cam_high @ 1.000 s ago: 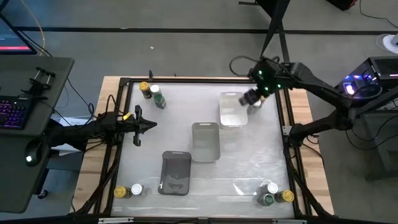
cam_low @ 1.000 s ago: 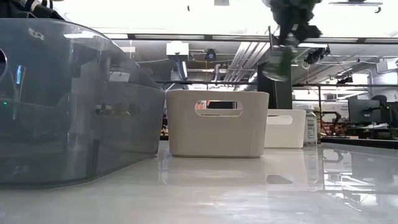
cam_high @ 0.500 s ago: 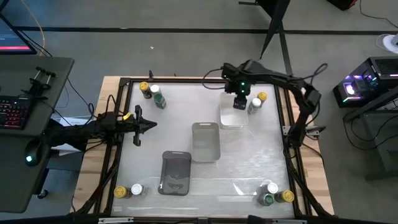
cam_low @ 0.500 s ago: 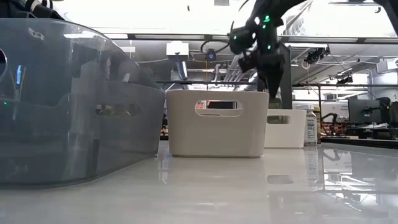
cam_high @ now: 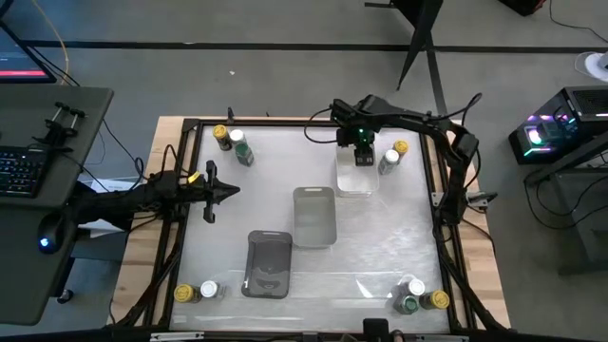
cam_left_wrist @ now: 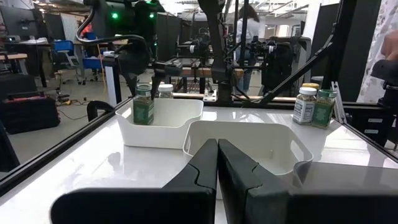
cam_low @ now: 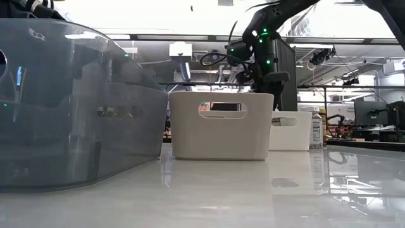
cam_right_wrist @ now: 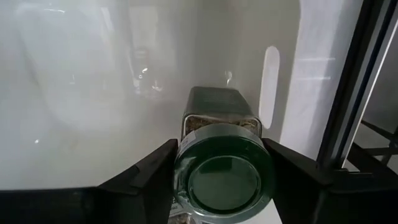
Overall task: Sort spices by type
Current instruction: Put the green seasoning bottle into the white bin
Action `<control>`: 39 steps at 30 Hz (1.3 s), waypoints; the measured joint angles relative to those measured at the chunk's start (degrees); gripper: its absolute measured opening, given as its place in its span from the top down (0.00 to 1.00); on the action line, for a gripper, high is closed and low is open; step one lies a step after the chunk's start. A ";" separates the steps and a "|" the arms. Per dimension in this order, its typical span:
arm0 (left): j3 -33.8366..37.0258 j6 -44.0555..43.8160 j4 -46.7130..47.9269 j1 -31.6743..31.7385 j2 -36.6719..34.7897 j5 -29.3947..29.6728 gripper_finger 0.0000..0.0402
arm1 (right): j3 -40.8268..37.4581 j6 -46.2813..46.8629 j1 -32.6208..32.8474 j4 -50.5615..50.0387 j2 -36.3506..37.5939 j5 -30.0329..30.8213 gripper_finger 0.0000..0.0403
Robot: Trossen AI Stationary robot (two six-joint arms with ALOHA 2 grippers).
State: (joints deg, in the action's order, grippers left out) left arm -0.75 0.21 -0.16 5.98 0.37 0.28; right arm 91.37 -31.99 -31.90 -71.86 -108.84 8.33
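Overhead, right gripper point(cam_high: 363, 155) over the far white tray point(cam_high: 353, 179), fingers pinching a green-lidded spice jar point(cam_right_wrist: 224, 176), left gripper point(cam_high: 224, 193) well left of that tray, fingers pressed together.

Three trays point(cam_high: 314, 215) on table point(cam_high: 380, 256)

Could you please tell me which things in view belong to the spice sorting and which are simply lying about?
Job:
green-lidded spice jar in the right end effector
remaining small lidded spice jars
three rectangular plastic trays

Lying about:
black keyboard
left end effector, waiting
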 joint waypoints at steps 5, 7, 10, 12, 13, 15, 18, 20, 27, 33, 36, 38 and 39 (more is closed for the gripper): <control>0.01 0.00 0.00 -0.01 0.01 0.01 1.00 | 0.00 0.07 -0.28 -0.93 0.00 0.05 0.46; 0.00 0.00 0.00 -0.01 0.01 0.01 1.00 | 0.00 0.05 -0.26 -0.86 0.00 0.03 0.46; 0.02 0.00 0.00 0.00 -0.01 0.01 1.00 | 0.00 0.04 -0.26 -0.78 0.00 0.04 0.46; 0.00 0.00 0.00 -0.02 0.01 0.01 1.00 | 0.00 0.07 -0.26 -0.75 0.00 0.05 0.46; 0.00 0.00 0.00 0.00 0.01 0.01 1.00 | 0.00 0.19 -0.26 -0.78 0.00 0.05 0.46; 0.02 0.00 0.00 -0.01 0.01 0.01 1.00 | 0.00 0.96 -0.26 -0.99 0.00 0.05 0.46; 0.01 0.00 0.00 0.00 0.01 0.00 1.00 | 0.00 2.46 -0.26 -1.39 0.00 0.07 0.46; 0.01 0.00 0.00 -0.02 -0.01 0.00 1.00 | 0.00 3.11 -0.26 -2.04 0.00 0.07 0.45; 0.02 0.00 0.00 0.00 0.00 0.00 1.00 | 0.00 3.24 -0.26 -2.68 0.00 0.20 0.35; 0.02 0.00 0.00 -0.02 0.01 0.00 1.00 | 0.59 0.51 -0.19 -4.16 0.00 4.44 0.30; -0.01 0.00 0.00 0.00 0.01 -0.01 1.00 | 2.27 0.44 -0.19 -4.87 0.15 3.64 0.30; 0.02 0.00 0.00 0.00 0.01 0.01 1.00 | 4.00 0.44 -0.19 -6.30 0.17 3.42 0.30; 0.00 0.00 0.00 0.00 0.01 0.00 1.00 | 5.07 0.44 -0.19 -7.14 0.17 3.40 0.30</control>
State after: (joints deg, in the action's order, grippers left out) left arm -0.75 0.21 -0.16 5.98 0.38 0.28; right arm 96.45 -31.55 -32.10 -79.00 -108.66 11.73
